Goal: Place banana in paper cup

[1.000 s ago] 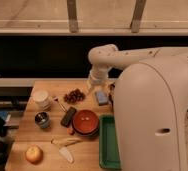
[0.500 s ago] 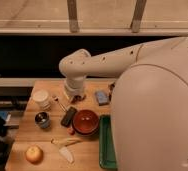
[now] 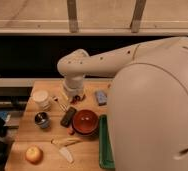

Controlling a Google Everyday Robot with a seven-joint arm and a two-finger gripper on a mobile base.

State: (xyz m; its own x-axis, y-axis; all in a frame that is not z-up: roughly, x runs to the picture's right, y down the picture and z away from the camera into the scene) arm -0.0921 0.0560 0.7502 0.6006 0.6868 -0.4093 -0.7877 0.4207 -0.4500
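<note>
My gripper hangs downward over the back of the wooden table, at the end of my arm, which reaches in from the right and bends at the wrist just above it. The gripper is partly open, but I cannot tell whether it touches anything beneath it. The banana is well apart from it, lying flat on the front part of the table with its pale peel strips splayed out, one strip pointing toward the front edge. It sits between the apple, which is near the front left corner, and the red bowl, which stands just behind and to the right of it. The paper cup stands upright near the back left of the table, to the left of my gripper and apart from it, far from the banana. In front of the paper cup stands a small dark cup. A flat dark object lies tilted just left of the red bowl. A small grey-blue object lies to the right of my gripper, and a green tray runs along the table's right side, beside the bowl.
</note>
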